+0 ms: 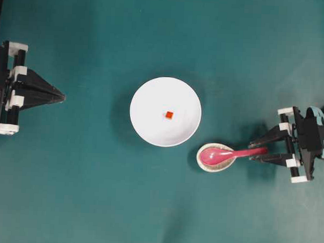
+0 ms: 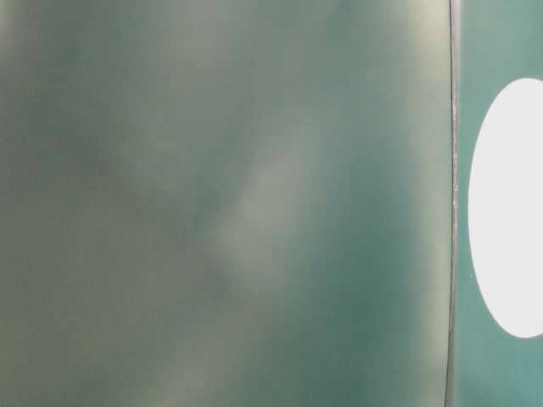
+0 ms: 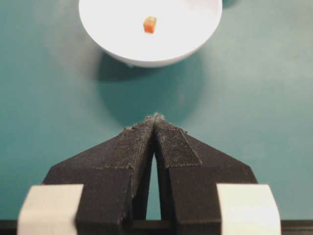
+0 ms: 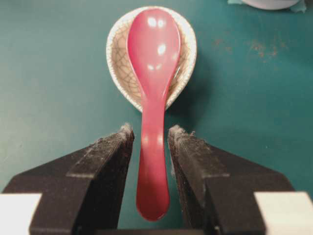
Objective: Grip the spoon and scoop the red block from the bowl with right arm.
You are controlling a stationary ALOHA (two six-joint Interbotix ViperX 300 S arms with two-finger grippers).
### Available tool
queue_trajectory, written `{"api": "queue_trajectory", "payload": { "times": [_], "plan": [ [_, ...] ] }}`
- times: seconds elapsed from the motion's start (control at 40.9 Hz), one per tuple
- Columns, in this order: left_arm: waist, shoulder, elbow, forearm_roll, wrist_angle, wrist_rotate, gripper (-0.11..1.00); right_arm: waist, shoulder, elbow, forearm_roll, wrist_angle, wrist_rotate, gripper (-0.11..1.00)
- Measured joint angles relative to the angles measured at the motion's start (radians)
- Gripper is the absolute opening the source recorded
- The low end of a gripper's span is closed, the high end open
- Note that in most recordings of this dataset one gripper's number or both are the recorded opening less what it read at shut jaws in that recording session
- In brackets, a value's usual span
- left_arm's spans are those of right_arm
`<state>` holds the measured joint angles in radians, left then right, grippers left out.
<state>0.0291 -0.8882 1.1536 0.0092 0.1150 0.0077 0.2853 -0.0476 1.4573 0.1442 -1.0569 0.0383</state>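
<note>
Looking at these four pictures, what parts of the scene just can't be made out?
- Table-level view: mostly a green blur; the bowl is cut off by the right edge.
- Right wrist view: whether the right gripper touches the spoon.
- Overhead view: the left arm's body is cropped.

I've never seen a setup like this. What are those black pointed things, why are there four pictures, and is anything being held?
They are two robot arms, each ending in a gripper, a two-finger pincer. One picture looks down from above, one from table level (mostly blur), and two come from cameras on the wrists. On the green table sit a white bowl holding a tiny red block, and a pink spoon resting with its scoop in a small speckled dish. The left gripper is shut and idle, holding nothing. The right gripper is open, its fingers on either side of the spoon's handle; they don't seem to pinch it yet.
</note>
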Motion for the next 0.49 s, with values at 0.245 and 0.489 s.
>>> {"api": "queue_trajectory", "payload": {
  "times": [0.245, 0.489],
  "plan": [
    [0.000, 0.000, -0.002, 0.000, 0.000, 0.002, 0.00, 0.000, 0.020, 0.002, 0.000, -0.026, 0.000, 0.43],
    [0.002, 0.000, 0.000, -0.002, 0.000, 0.002, 0.00, 0.000, 0.040, 0.003, 0.000, -0.029, 0.000, 0.43]
  ]
}}
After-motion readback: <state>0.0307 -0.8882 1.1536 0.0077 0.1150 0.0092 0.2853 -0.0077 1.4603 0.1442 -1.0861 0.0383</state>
